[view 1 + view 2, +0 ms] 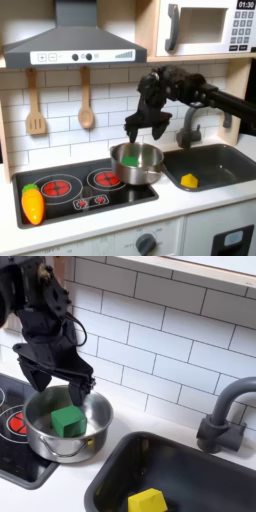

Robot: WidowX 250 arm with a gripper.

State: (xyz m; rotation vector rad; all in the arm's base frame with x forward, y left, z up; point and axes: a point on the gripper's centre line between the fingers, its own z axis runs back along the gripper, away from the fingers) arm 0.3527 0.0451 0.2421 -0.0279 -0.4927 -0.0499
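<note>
Second exterior view: gripper (58, 384) hangs just above the steel pot (66, 424), fingers spread apart w/ nothing between them — open, empty. One fingertip (36, 380) sits over the pot's rim on the second exterior view's left, the other over the rim's far side. Right below the gripper, inside the pot, a green block (68, 421) rests on the bottom, not touched by either finger. Pot stands on the stove top's (12, 461) corner, just beside the sink (115, 471).

Lower and toward the second exterior view's right of the gripper, a yellow block (147, 501) lies in the sink basin, well apart from the pot. Faucet (228, 416) stands farther to the second exterior view's right, by the tiled wall.

First exterior view, same setup: gripper (148, 124) over pot (135, 161), green block (130, 157) inside, yellow block (189, 181) in the sink (225, 158). Far toward the first exterior view's left of the gripper, a toy carrot (34, 203) lies at the stove edge; two wooden utensils (36, 105) hang on the wall under the range hood (70, 45). Microwave (205, 27) sits up above the gripper.
</note>
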